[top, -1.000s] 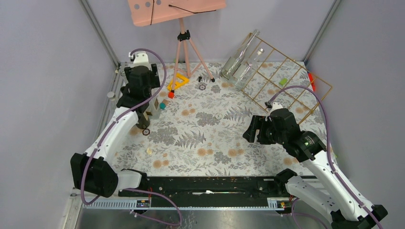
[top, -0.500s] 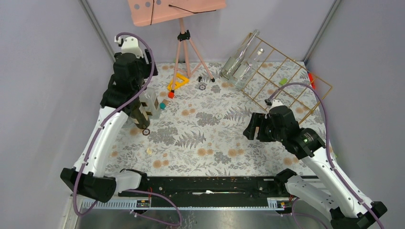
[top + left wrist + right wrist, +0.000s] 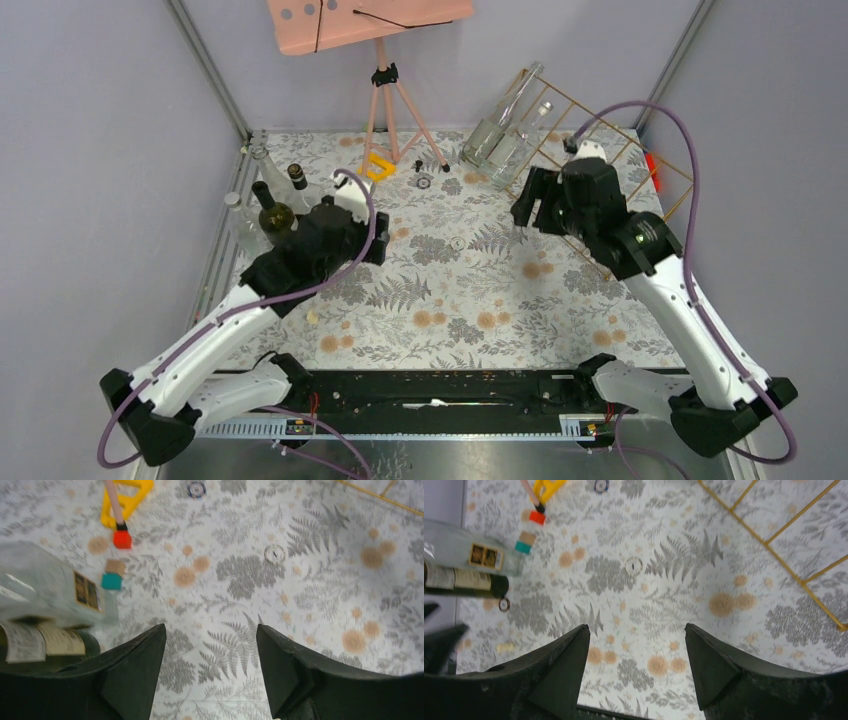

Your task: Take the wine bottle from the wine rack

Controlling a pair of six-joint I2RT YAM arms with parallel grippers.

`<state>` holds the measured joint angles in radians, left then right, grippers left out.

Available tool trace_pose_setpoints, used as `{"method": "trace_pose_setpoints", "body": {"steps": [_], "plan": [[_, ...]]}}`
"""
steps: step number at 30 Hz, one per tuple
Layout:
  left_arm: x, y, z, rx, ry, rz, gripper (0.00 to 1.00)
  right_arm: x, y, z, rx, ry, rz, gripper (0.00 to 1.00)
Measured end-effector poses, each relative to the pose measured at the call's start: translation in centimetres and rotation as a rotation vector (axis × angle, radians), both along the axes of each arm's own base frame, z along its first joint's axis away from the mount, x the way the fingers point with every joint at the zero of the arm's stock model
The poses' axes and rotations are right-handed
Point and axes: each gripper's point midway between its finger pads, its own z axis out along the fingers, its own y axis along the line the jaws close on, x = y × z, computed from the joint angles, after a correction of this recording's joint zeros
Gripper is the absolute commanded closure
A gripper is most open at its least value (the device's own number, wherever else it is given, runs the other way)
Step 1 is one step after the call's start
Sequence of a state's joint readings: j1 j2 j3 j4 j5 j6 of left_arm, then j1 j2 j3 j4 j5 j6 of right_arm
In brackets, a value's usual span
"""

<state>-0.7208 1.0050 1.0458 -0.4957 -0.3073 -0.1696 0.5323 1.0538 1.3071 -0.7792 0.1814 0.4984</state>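
The left jaws stand apart with nothing between them, pointed down at the floral table [image 3: 310, 580]. Just to their left are a clear labelled bottle [image 3: 50, 592] and a dark green bottle [image 3: 45, 647], side by side. Ahead and to the left sit a teal block [image 3: 111, 581], a red block [image 3: 121, 539] and a yellow triangle frame [image 3: 136, 501].

The right jaws are likewise spread wide and hold nothing. The gold wire wine rack [image 3: 768, 545] begins ahead of them and to their right.

From above, the clear glass wine bottle [image 3: 497, 128] leans in the rack beyond the right jaws and a little to their left, with its neck pointing up. A shorter clear bottle [image 3: 520, 150] lies just beside it. The right jaws seem to hover near the rack's corner, apart from both bottles, though height is hard to judge from that view. The pink tripod stand [image 3: 385, 95] is further to their left
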Motion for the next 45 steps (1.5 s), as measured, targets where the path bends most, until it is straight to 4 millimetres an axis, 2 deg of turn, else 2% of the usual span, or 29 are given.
{"method": "trace_pose_setpoints", "body": {"steps": [4,8,11,16,20,26,29,35,41,45], "plan": [[-3.2,1.2,-2.8,-0.023,0.052,-0.044,0.26,3.7,-0.3,2.3,0.001,-0.033,-0.067,0.23],[-5.1,1.9,-3.6,-0.053,0.053,-0.075,0.26,8.6,-1.1,3.6,0.020,-0.035,-0.162,0.23],[-5.7,2.2,-3.9,-0.063,0.051,-0.085,0.26,12.4,-1.6,3.9,0.048,-0.030,-0.226,0.24],[-6.7,2.9,-5.6,-0.044,0.088,-0.084,0.26,19.3,-2.4,3.4,0.098,-0.031,-0.326,0.27],[-7.2,3.2,-5.9,-0.050,0.107,-0.075,0.26,24.2,-2.9,2.3,0.103,-0.037,-0.377,0.29],[-7.7,3.8,-6.2,-0.048,0.123,-0.056,0.26,31.3,-4.0,-0.4,0.072,-0.062,-0.458,0.31],[-7.5,3.9,-6.7,-0.035,0.138,-0.045,0.26,33.2,-4.9,-2.2,0.049,-0.056,-0.499,0.32],[-7.2,3.6,-7.9,-0.002,0.180,-0.040,0.26,34.4,-7.6,-5.7,0.016,-0.016,-0.587,0.35],[-7.3,3.5,-7.8,-0.003,0.178,-0.043,0.26,35.6,-9.2,-6.8,0.033,-0.020,-0.621,0.35],[-7.2,3.6,-7.8,-0.001,0.177,-0.040,0.26,37.0,-9.3,-8.2,0.054,-0.026,-0.616,0.35]]}}
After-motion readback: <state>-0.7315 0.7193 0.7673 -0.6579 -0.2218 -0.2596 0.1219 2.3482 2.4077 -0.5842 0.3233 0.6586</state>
